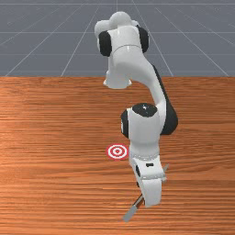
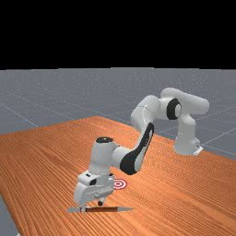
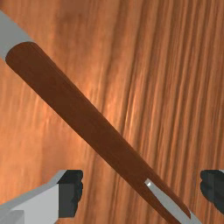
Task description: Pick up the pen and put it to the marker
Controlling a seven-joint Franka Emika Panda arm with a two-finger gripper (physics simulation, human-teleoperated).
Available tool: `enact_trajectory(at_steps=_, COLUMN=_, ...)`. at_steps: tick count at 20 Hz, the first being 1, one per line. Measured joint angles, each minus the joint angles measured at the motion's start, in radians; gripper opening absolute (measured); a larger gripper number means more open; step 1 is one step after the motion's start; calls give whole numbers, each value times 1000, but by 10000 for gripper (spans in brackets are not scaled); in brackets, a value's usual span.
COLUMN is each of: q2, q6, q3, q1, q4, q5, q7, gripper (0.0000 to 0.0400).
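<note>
With gripper (image 3: 142, 191) spread astride the pen (image 3: 117, 152), on the near side and to the front view's right of the marker (image 1: 117, 151), square up and pinch the brown barrel (image 3: 76, 109), likely light, stiff, prone to rolling, clear of the clip (image 3: 168, 203).

The table (image 1: 50, 128) is made of orange-brown wood, and in the front view it lies across the middle and lower part of the frame, with its far edge straight. Behind it, at the top, there is a grey floor (image 1: 32, 57) with thin pale lines (image 1: 81, 32). In the far view, one corner of the table points to the upper middle, and above the floor is a black background (image 2: 115, 32). The wrist view shows the table's darker and lighter grain.
</note>
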Motion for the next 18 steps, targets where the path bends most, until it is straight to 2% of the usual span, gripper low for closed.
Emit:
enact_trajectory(at_steps=1, q2=5, q6=2, q3=7, q1=-3, q4=7, q5=-1, q7=-21, gripper=347)
enact_trajectory(at_steps=2, q2=3, q6=8, q3=10, q1=-5, q4=4, q5=0, q7=-31, gripper=207)
enact_trajectory(at_steps=3, q2=-1, q6=6, q3=-11, q1=7, q4=2, q5=-9, q7=-2, gripper=156)
enact_trajectory(at_steps=4, q2=-3, q6=10, q3=3, q1=-1, q4=-1, q5=0, q7=-12, gripper=92)
enact_trajectory(at_steps=8, q2=84, q6=-18, q3=4, q1=4, q4=132, q5=2, q7=-19, gripper=93)
enact_trajectory(at_steps=9, q2=71, q6=15, q3=-3, q1=7, q4=101, q5=0, q7=0, gripper=94)
enact_trajectory(at_steps=10, q2=12, q6=90, q3=-2, q1=2, q4=-12, q5=-5, q7=-7, gripper=98)
enact_trajectory(at_steps=13, q2=12, q6=51, q3=74, q1=-75, q4=-7, q5=-3, q7=-218, gripper=97)
enact_trajectory(at_steps=15, q2=3, q6=62, q3=68, q1=-108, q4=-23, q5=3, q7=-220, gripper=96)
enact_trajectory(at_steps=16, q2=-41, q6=107, q3=57, q1=-116, q4=-109, q5=2, q7=-190, gripper=97)
enact_trajectory(at_steps=17, q2=-87, q6=157, q3=71, q1=-133, q4=-205, q5=24, q7=-163, gripper=96)
enact_trajectory(at_steps=18, q2=-138, q6=209, q3=113, q1=-170, q4=-315, q5=43, q7=-191, gripper=97)
